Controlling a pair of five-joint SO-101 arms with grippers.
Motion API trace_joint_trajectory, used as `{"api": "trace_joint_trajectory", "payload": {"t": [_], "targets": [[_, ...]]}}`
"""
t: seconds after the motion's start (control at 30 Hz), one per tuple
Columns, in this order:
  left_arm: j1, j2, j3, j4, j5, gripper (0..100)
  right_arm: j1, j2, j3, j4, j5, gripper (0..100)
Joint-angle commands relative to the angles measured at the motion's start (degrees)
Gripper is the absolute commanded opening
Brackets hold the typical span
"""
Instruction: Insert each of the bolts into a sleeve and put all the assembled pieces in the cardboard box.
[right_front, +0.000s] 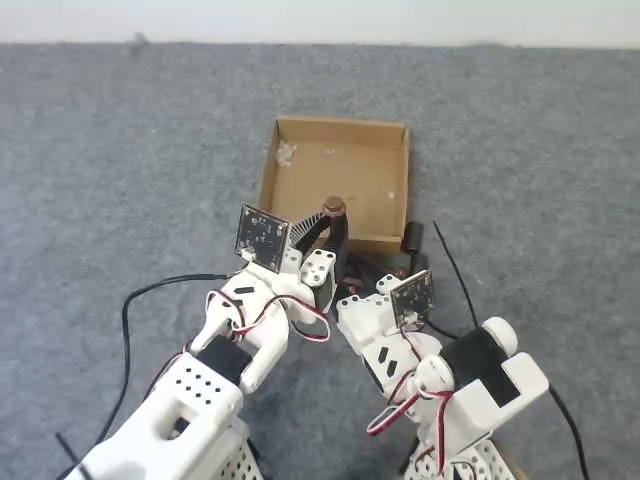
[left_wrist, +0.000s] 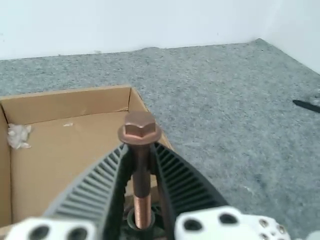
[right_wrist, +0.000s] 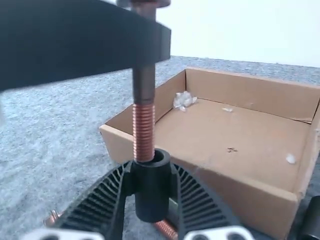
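**High view.** The cardboard box (right_front: 335, 180) lies open on grey carpet (right_front: 120, 150). The left gripper (right_front: 332, 228) is at the box's near wall, clenched on an upright bolt (right_front: 334, 208) with its head up. The right gripper (right_front: 362, 272) sits just in front of that same wall. A spare sleeve (right_front: 413, 237) lies just outside the box's near right corner.

**Left wrist view.** The fingers (left_wrist: 95, 180) grip the shank below the hex head. The box is behind the bolt, and a white scrap (left_wrist: 17, 136) lies in one of its corners.

**Right wrist view.** The right gripper's fingers (right_wrist: 100, 205) clamp a black sleeve (right_wrist: 151, 192) upright, just outside the box's near wall. The bolt's threaded end is at the sleeve's mouth, just entering. Loose bolts (right_wrist: 165, 230) lie on the carpet in front of the box.
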Motion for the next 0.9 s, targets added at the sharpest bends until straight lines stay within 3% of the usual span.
{"api": "trace_joint_trajectory", "payload": {"t": [0.0,0.37,0.67,0.87], "targets": [[0.18,0.88,-0.92,-0.18,1.32,1,0.22,-0.48,0.88,-2.77,-0.44,0.6],[0.26,1.41,-1.01,-2.64,1.32,1,0.22,-0.48,0.88,-2.86,-0.44,0.6],[-0.09,15.91,-4.97,-7.82,1.32,1,0.4,-0.48,0.88,-2.86,-0.44,0.6],[-0.18,16.62,-4.7,-8.7,1.23,1,0.48,-0.48,0.88,-2.86,-0.44,0.6]]}}
